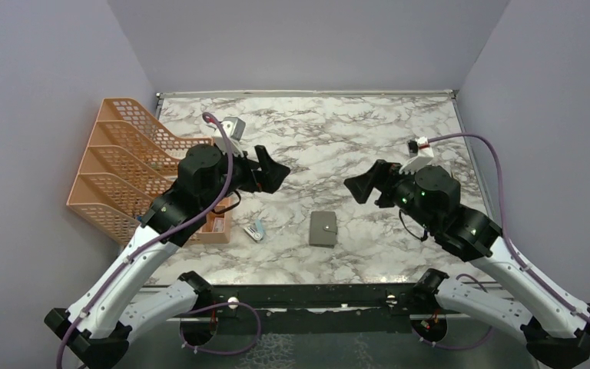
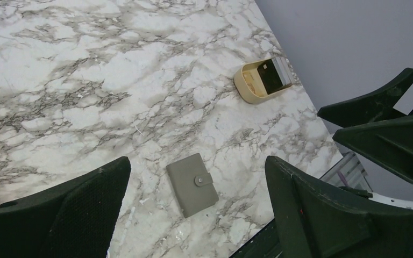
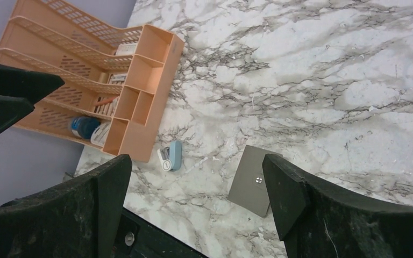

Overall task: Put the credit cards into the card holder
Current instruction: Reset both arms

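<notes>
At lower centre of the top view, the card holder (image 1: 323, 228) lies closed on the worktop (image 1: 338, 131), grey side up. The left gripper (image 1: 275, 171) and right gripper (image 1: 359, 184) hang at its upper left and upper right, jaws spread wide, gripping nothing.

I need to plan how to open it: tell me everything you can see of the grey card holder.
The card holder is a small grey rectangular wallet, matte and leather-like, folded shut with a snap tab fastened across one long edge. It lies flat on the marble table, near its front edge, roughly midway across. Only the tabletop touches it.
</notes>
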Tool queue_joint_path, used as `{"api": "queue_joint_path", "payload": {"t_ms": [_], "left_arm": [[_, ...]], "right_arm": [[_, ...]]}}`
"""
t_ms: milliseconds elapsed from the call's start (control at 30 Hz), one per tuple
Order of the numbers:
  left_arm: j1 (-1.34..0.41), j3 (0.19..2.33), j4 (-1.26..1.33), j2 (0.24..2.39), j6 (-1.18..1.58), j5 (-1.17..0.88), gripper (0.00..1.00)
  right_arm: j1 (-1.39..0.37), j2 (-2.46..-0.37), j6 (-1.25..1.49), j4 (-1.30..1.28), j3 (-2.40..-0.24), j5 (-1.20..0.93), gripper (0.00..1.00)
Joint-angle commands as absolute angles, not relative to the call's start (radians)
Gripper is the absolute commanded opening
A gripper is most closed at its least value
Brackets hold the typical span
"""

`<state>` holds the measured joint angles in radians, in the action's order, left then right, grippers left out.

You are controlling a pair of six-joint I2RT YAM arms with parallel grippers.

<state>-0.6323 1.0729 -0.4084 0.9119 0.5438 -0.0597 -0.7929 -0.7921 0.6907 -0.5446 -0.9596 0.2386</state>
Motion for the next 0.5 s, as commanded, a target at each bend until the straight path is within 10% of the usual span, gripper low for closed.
{"api": "queue_joint_path", "payload": {"t_ms": [0, 467], "left_arm": [[-0.629, 1.013, -0.437, 0.849, 0.565, -0.041, 0.99], [-0.629, 0.848, -0.353, 0.721, 0.607, -0.049, 0.99]], "right_arm": [[-0.799, -0.735, 0.711, -0.533, -0.910, 0.273, 0.94], [-0.799, -0.657, 0.724, -0.486, -0.821, 0.229, 0.94]]}}
